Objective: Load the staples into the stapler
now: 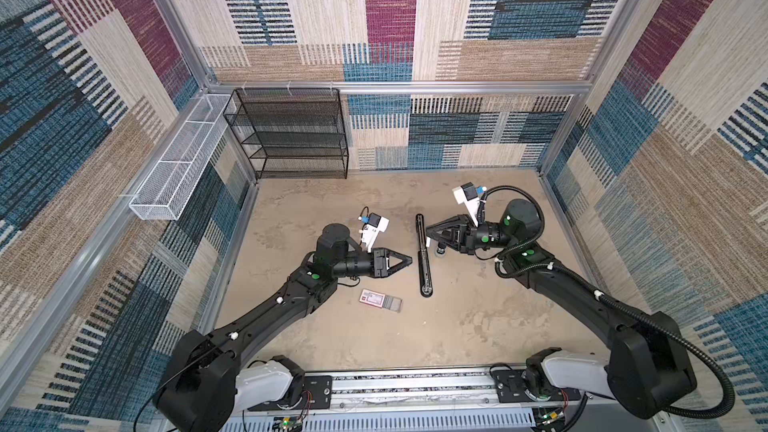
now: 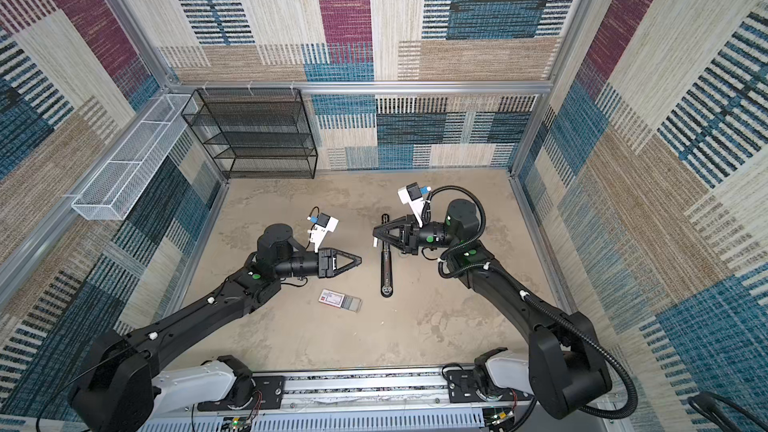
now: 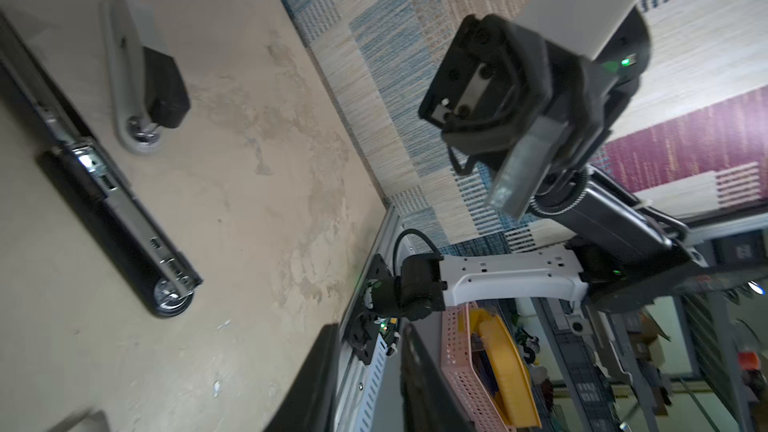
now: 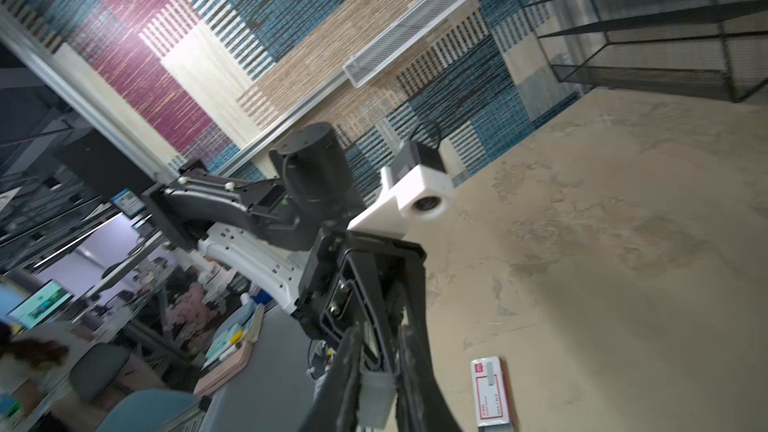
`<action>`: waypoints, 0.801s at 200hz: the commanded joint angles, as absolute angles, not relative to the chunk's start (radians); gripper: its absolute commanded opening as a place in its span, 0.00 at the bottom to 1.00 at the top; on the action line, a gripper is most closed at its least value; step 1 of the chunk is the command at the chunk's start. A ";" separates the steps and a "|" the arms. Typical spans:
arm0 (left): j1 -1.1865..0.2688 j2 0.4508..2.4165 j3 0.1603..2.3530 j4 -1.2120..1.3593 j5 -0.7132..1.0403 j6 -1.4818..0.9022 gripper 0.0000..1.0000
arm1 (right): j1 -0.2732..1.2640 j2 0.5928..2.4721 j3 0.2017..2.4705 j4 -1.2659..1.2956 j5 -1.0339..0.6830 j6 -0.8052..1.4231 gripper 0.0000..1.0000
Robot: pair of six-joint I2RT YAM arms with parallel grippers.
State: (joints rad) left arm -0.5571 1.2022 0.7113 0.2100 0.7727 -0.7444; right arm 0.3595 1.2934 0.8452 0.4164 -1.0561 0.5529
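Right tool [image 1: 429, 229], clamped on a grey staple strip [image 3: 518, 170] beside the open stapler [image 1: 424, 274], should lay it lengthwise into the channel [image 3: 124, 211]; left tool's [image 1: 409, 260] gap unclear.

Both top views are looking steeply down from high above the table's [image 1: 478, 326] 6 o'clock edge, sharing nearly the whole scene, with the opened stapler [image 1: 424, 272] at centre. The left wrist camera is hovering close by the stapler, facing 3 o'clock toward the right arm [image 3: 511, 278]. The right wrist camera is facing 9 o'clock toward the left arm [image 4: 216, 199] and the staple box [image 4: 492, 392].
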 commanded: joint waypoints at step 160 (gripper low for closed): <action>-0.615 1.236 0.754 -0.268 0.327 -0.563 0.30 | 0.479 1.616 1.087 -0.191 -0.156 0.465 0.25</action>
State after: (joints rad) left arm -0.6109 1.2396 0.7387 -0.2562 0.3637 -0.5877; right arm 0.4767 1.6176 1.0725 -0.1951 -0.1974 0.4675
